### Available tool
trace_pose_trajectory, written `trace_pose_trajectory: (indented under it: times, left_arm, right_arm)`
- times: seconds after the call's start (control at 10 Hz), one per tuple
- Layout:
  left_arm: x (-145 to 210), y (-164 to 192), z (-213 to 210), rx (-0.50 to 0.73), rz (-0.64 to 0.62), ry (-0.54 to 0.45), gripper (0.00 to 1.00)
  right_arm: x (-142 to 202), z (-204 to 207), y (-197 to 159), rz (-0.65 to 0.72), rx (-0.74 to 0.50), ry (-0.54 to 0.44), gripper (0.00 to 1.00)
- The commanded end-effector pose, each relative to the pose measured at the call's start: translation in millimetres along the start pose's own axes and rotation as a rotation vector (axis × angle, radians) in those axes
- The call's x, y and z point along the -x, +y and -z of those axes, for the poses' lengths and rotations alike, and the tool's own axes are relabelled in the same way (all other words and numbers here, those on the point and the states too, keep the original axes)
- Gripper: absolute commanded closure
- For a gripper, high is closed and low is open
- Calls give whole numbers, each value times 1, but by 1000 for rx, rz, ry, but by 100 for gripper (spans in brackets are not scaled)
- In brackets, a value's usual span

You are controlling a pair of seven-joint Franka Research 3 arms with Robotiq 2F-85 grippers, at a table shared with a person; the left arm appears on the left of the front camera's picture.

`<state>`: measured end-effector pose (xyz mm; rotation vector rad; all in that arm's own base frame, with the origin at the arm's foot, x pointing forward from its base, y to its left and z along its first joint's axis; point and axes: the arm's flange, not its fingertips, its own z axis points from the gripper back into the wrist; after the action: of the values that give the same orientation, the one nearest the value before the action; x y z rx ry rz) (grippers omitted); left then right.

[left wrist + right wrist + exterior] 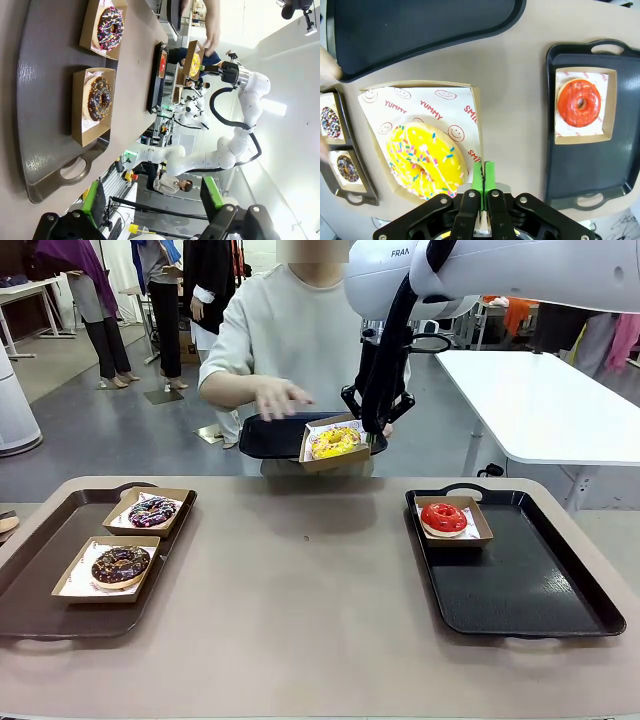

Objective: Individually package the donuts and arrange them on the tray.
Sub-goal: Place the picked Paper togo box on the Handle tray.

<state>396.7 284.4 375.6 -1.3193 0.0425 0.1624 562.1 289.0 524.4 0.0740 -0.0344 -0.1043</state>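
Observation:
My right gripper [372, 430] is shut on the rim of a cardboard box [420, 92] that holds the yellow donut [335, 442] [425, 160]. The box hangs in the air beyond the table's far edge, over a black tray [262, 437] in front of the person. The person's hand [285, 396] hovers just above that tray. The red donut [443, 517] [579, 102] lies boxed on the right black tray [520, 590]. On the left brown tray [40, 580] are the boxed purple-pink sprinkled donut [152, 511] [110, 28] and the boxed chocolate donut [120, 565] [100, 98]. My left gripper [152, 200] is open, well off the brown tray's handle end.
The tan tabletop [300, 600] lies bare between the two trays. A white table [540, 400] stands at the back right. Clothed mannequins stand farther off in the room behind.

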Motion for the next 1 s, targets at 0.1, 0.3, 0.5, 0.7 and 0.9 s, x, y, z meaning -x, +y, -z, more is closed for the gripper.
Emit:
trace_pose_trajectory:
  times: [0.1,0.3,0.5,0.7,0.9]
  left_arm:
    - [1,-1,-2,-1,-2,-5,0]
    - [1,-1,-2,-1,-2,-5,0]
    - [1,-1,-2,-1,-2,-5,0]
    - [1,-1,-2,-1,-2,-5,0]
    - [1,-1,-2,-1,-2,-5,0]
  right_arm:
    - [3,-1,-3,3,3,-2,100]
    - [3,-1,-3,3,3,-2,100]
    - [0,0,0,0,0,0,99]
    - [23,-17,-36,-100,6,41,99]
    - [56,-35,-82,-130,-14,74,99]
